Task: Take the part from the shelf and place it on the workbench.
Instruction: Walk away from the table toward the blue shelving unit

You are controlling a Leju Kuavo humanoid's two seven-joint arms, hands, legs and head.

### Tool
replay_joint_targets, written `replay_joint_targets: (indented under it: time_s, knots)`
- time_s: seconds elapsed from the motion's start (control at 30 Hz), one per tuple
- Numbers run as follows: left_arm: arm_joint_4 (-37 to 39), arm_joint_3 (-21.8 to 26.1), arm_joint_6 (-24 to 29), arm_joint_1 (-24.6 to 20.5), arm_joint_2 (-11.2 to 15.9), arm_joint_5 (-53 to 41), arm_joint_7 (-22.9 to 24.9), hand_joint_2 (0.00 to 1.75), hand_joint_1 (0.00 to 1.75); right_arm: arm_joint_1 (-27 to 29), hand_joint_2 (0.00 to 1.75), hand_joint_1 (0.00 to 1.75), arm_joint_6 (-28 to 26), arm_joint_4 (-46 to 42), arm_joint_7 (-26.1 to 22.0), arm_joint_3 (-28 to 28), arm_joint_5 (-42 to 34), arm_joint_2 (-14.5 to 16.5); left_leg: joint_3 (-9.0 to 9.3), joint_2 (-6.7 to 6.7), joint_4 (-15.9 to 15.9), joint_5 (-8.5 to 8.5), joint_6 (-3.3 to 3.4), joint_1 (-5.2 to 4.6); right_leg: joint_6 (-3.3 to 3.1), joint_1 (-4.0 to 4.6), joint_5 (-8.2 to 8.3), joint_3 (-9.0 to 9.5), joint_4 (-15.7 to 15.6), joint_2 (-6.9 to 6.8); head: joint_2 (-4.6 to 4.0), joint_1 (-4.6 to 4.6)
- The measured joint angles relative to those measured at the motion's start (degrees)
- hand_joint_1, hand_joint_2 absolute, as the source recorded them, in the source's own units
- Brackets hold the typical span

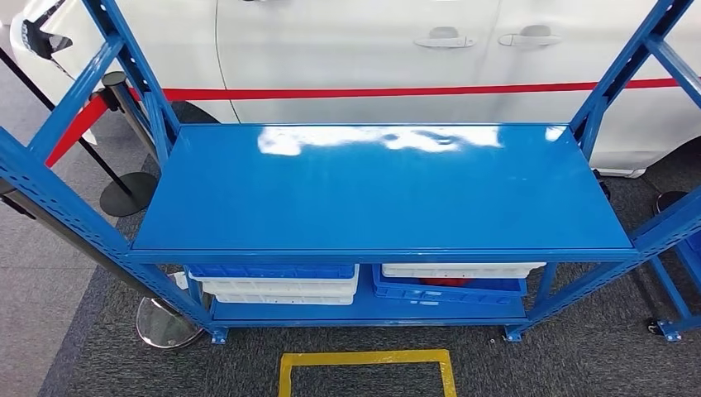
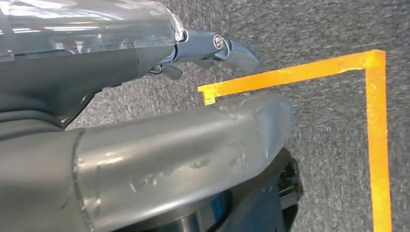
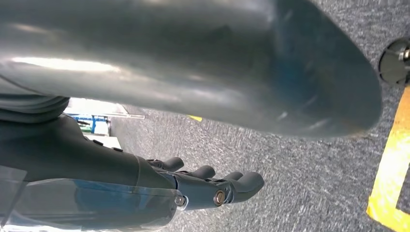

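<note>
I face a blue metal shelf (image 1: 380, 186) whose top board is bare and glossy. On its lower level, stacked white and blue bins (image 1: 277, 284) stand at the left. A white bin over a blue tray (image 1: 450, 291) stands at the right, with a bit of a red part (image 1: 445, 282) showing between them. My left hand (image 2: 96, 67) hangs over grey carpet with its fingers (image 2: 220, 48) stretched out and nothing in it. My right hand (image 3: 121, 164) also hangs above the carpet, its fingers (image 3: 217, 186) held loosely side by side and holding nothing.
A white car (image 1: 372, 50) stands right behind the shelf, with a red barrier belt (image 1: 397, 91) across it. Stanchion bases (image 1: 128, 194) (image 1: 164, 324) sit at the shelf's left. Yellow tape (image 1: 364, 360) marks a square on the carpet in front.
</note>
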Motion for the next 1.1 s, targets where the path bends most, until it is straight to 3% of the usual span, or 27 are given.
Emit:
replay_joint_targets:
  time_s: [0.07,0.1,0.17,0.2,0.23,0.27,0.3,0.33,0.4,0.43,0.57,0.63,0.7,0.73,0.77,0.8,0.87,0.93,1.0,1.1]
  knots:
    - [0.00,-0.22,-0.01,0.05,-0.01,-0.32,0.31,0.00,0.00,-0.02,0.00,0.00,-0.03,0.01,0.01,0.00,0.16,0.15,0.35,0.15,-0.87,0.62,0.59,0.33,0.28,0.05,-0.91,-0.24,0.95,-0.02,0.00,0.07]
    - [0.00,-0.34,-0.01,0.05,-0.01,-0.51,0.44,0.00,0.00,-0.03,0.00,0.00,-0.04,0.01,0.01,0.00,0.22,0.17,0.48,0.23,-1.32,0.91,0.86,0.53,0.35,0.11,-2.23,-1.02,2.77,-0.02,0.00,0.19]
    - [0.00,-0.56,-0.01,0.11,-0.01,-0.89,0.61,0.00,0.00,-0.03,0.00,0.00,-0.05,0.02,0.00,0.00,0.29,0.19,0.38,0.34,-1.52,1.09,1.06,0.56,0.46,0.09,-6.03,-4.37,9.79,-0.02,0.00,0.38]
    - [0.00,-0.62,0.01,0.14,-0.01,-1.00,0.68,0.00,0.00,-0.02,0.00,0.00,-0.05,0.02,-0.01,0.00,0.31,0.19,0.27,0.35,-1.47,1.10,1.08,0.54,0.54,0.08,-7.39,-6.15,13.40,-0.03,0.00,0.44]
    - [0.00,-0.67,0.02,0.18,-0.01,-1.08,0.73,0.00,0.00,0.00,0.00,0.00,-0.05,0.02,-0.01,0.00,0.32,0.19,0.21,0.36,-1.41,1.10,1.07,0.55,0.62,0.03,-7.68,-7.28,15.67,-0.03,0.00,0.44]
    - [0.00,-0.72,0.04,0.23,-0.01,-1.09,0.77,0.00,0.00,0.01,0.00,0.00,-0.05,0.01,-0.01,0.00,0.32,0.19,0.19,0.35,-1.33,1.09,1.02,0.59,0.69,-0.04,-6.66,-7.32,15.66,-0.04,0.00,0.43]
    - [0.00,-0.78,0.05,0.27,-0.01,-1.10,0.79,0.00,0.00,0.01,0.00,0.00,-0.05,0.01,-0.01,0.00,0.33,0.19,0.19,0.32,-1.20,1.03,0.90,0.68,0.75,-0.16,-4.67,-6.27,13.41,-0.05,0.00,0.44]
    - [0.00,-0.85,0.05,0.30,-0.01,-1.10,0.79,0.00,0.00,0.01,0.00,0.00,-0.05,0.01,-0.01,0.00,0.33,0.19,0.18,0.28,-0.95,0.91,0.68,0.78,0.78,-0.30,-2.43,-4.48,9.57,-0.06,0.00,0.45]
    - [0.00,-0.94,0.05,0.33,0.01,-1.10,0.80,0.00,0.00,-0.02,0.00,0.00,-0.05,0.04,-0.01,0.00,0.35,0.21,-0.20,0.19,-0.30,0.61,-0.09,0.80,0.53,-0.19,0.04,-1.39,3.27,0.04,0.00,0.52]
    - [0.00,-0.97,0.04,0.32,0.02,-1.11,0.81,0.00,0.00,-0.07,0.00,0.00,-0.06,0.05,-0.03,0.00,0.38,0.25,-0.38,0.16,0.03,0.52,-0.50,0.74,0.21,-0.06,0.17,-0.81,1.84,0.12,0.00,0.54]
    - [0.00,-1.22,-0.31,0.31,0.09,-1.43,0.85,0.00,0.00,-0.25,0.00,0.00,-0.07,0.06,-0.10,0.00,0.44,0.41,-1.07,0.12,1.20,-0.18,-2.06,0.89,-1.53,0.09,0.48,-1.52,1.33,0.08,0.00,0.30]
    - [0.00,-1.41,-0.46,0.34,0.14,-1.61,0.87,0.00,0.00,-0.29,0.00,0.00,-0.07,0.06,-0.10,0.00,0.44,0.48,-2.86,0.15,5.57,-3.68,-2.71,1.13,-2.35,0.05,1.03,-2.05,1.15,-0.19,0.00,-0.02]
    - [0.00,-1.53,-0.51,0.35,0.14,-1.64,0.89,0.00,0.00,-0.28,0.00,0.00,-0.05,0.06,-0.11,0.00,0.44,0.50,-5.58,0.16,12.97,-7.86,-3.13,1.27,-2.74,0.23,1.49,-2.80,1.22,-0.40,0.00,-0.24]
    - [0.00,-1.57,-0.52,0.35,0.14,-1.65,0.90,0.00,0.00,-0.28,0.00,0.00,-0.04,0.06,-0.12,0.00,0.44,0.51,-6.33,0.16,15.56,-8.80,-3.22,1.31,-2.81,0.32,1.72,-3.17,1.28,-0.48,0.00,-0.23]
    - [0.00,-1.61,-0.52,0.36,0.14,-1.66,0.91,0.00,0.00,-0.28,0.00,0.00,-0.04,0.06,-0.12,0.00,0.44,0.52,-6.08,0.16,16.09,-8.54,-3.19,1.32,-2.79,0.39,1.94,-3.49,1.34,-0.52,0.00,-0.25]
    - [0.00,-1.64,-0.52,0.37,0.15,-1.66,0.92,0.00,0.00,-0.28,0.00,0.00,-0.04,0.06,-0.12,0.00,0.44,0.52,-4.71,0.16,14.27,-7.24,-3.05,1.32,-2.75,0.46,2.14,-3.74,1.39,-0.52,0.00,-0.24]
    - [0.00,-1.71,-0.52,0.33,0.20,-1.68,0.93,0.00,0.00,-0.29,0.00,0.00,-0.05,0.06,-0.15,0.00,0.44,0.60,0.23,0.14,5.99,-3.89,-2.31,1.19,-2.56,0.60,2.54,-4.06,1.43,-0.48,0.00,-0.24]
    - [0.00,-1.79,-0.52,0.28,0.32,-1.76,0.95,0.00,0.00,-0.30,0.00,0.00,-0.05,0.06,-0.21,0.00,0.44,0.76,3.62,0.11,-0.26,-2.27,-1.65,0.85,-2.01,0.63,3.08,-4.28,1.35,-0.48,0.00,-0.21]
    - [0.00,-1.86,-0.52,0.31,0.40,-1.96,0.97,0.00,0.00,-0.32,0.00,0.00,-0.05,0.06,-0.26,0.00,0.47,0.88,3.83,0.09,-1.56,-1.78,-1.27,0.49,-1.21,0.47,3.84,-4.47,1.01,-0.50,0.00,-0.26]
    - [0.00,-1.92,-0.52,0.33,0.40,-2.22,1.01,0.00,0.00,-0.33,0.00,0.00,-0.07,0.06,-0.30,0.00,0.52,0.97,3.60,0.20,-2.94,-0.39,-0.50,1.04,-0.38,0.54,4.14,-4.62,0.73,-0.47,0.00,-0.23]
